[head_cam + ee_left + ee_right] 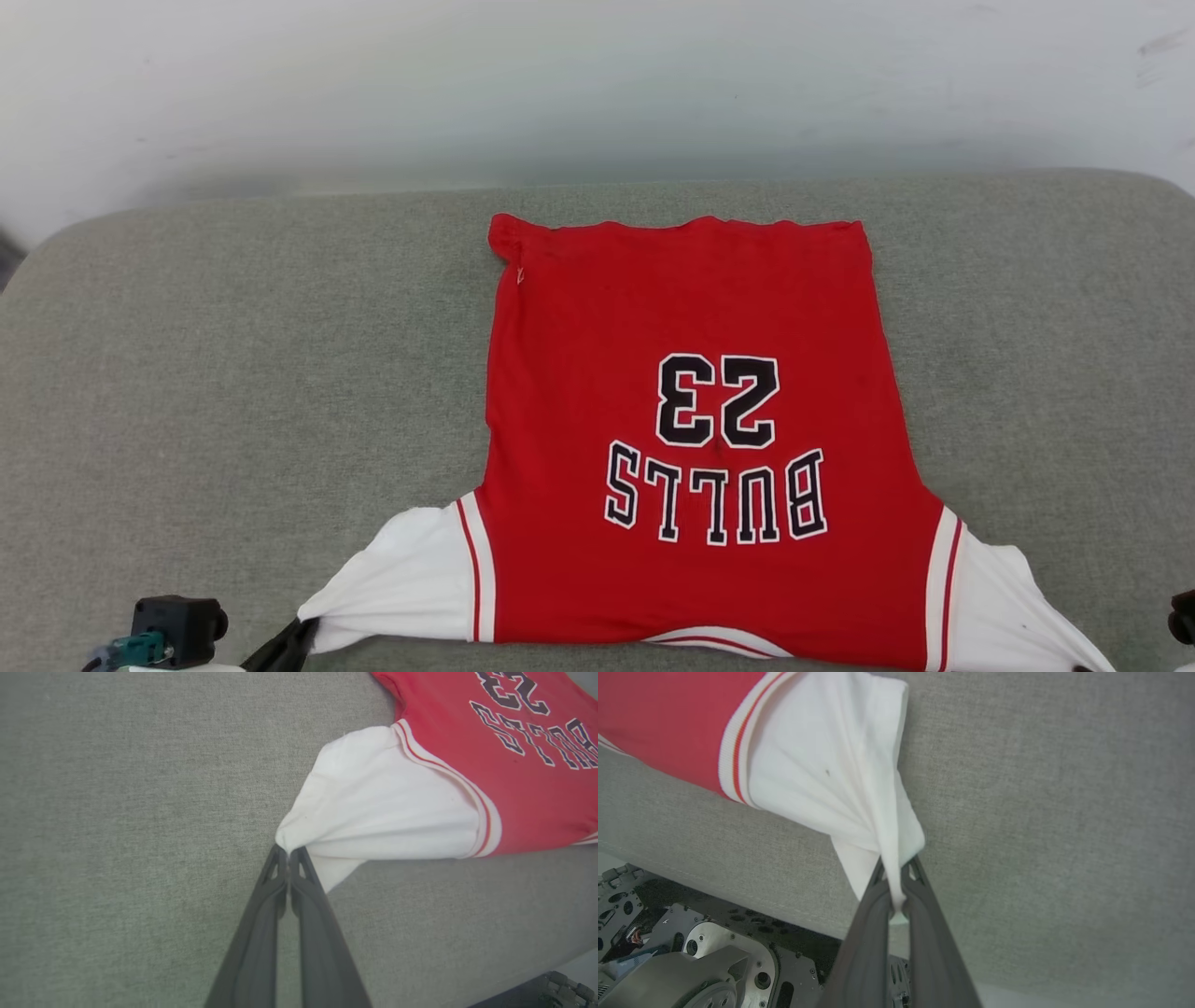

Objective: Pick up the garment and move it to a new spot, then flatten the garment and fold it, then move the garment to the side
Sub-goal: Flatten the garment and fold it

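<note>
Mostly grey fabric surface (233, 373), garment (691, 308) spread on it, whitish backdrop (560, 75)

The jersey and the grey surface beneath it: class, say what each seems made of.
The jersey: seemingly soft, matte knit cloth; its white sleeve creases where the left claw pinches it. The grey surface: apparently woven upholstery, matte, with fine flecked weave.

Has the garment (691, 308) flat on the cushion (205, 373), slightly right of centre. Hem farthest, sleeves nearest, by the front edge.
</note>
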You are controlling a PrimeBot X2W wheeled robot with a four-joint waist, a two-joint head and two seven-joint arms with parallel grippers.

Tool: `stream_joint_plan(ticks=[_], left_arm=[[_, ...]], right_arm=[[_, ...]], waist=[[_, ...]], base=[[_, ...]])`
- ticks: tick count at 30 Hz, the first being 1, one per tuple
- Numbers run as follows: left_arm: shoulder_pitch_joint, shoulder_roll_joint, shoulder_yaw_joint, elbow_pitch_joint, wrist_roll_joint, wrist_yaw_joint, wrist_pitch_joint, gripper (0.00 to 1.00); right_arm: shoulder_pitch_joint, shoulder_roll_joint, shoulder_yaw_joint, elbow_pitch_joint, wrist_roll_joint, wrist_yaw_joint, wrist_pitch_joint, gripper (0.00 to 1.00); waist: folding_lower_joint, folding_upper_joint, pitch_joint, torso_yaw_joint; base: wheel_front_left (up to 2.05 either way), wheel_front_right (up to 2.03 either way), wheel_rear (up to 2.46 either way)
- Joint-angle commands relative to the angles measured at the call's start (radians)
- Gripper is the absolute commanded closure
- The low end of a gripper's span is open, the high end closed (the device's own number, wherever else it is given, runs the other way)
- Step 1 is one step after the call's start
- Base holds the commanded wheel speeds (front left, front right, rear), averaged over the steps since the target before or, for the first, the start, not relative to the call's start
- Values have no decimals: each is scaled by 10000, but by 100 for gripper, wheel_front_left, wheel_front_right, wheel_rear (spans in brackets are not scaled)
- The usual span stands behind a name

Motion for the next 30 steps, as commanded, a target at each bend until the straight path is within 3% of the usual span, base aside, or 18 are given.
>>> stream_joint_plan(ticks=[1, 2, 3, 5, 6, 13, 20, 24, 30], left_arm=[[69, -81, 64, 28, 85, 55, -87, 100], [84, -126, 68, 39, 134, 45, -79, 100], [52, -164, 94, 35, 218, 34, -85, 100], [-27, -257, 95, -9, 344, -20, -93, 100], [-106, -282, 105, -31, 452, -31, -102, 100], [-827, -429, 128, -222, 1261, 91, -121, 100], [-1659, -617, 395, -601, 1886, 165, -134, 100], [-2019, -793, 543, -809, 2177, 171, -143, 100], [-2530, -1144, 846, -1120, 2690, 226, -156, 100]], right_arm=[[204, 40, -211, -113, -144, -15, 117, 100], [311, 125, -363, -214, -207, -13, 217, 100], [360, 210, -520, -328, -289, -13, 290, 92], [293, 359, -808, -588, -497, -13, 456, 48], [187, 428, -918, -772, -597, -13, 510, 0], [-1430, 354, -2012, -1896, -1164, -10, 779, 0], [-5305, 14, -2022, -2336, -1642, -10, 1529, 0], [-7102, -12, -1667, -1933, -1726, -10, 2370, 0], [-10210, 246, -800, -149, -1509, -10, 5450, 0]], waist=[[2, 0, 46, 36], [2, 0, 80, 51], [2, 0, 116, 62], [2, 0, 198, 84], [2, 0, 245, 106], [2, 0, 861, 391], [2, 0, 2080, 826], [2, 0, 2677, 1113], [2, 0, 3744, 1654]], base=[[0, 0, 0], [0, 0, 0], [0, 0, 0], [0, 0, 0], [0, 0, 0], [0, 0, 0], [0, 0, 0], [0, 0, 0], [0, 0, 0]])
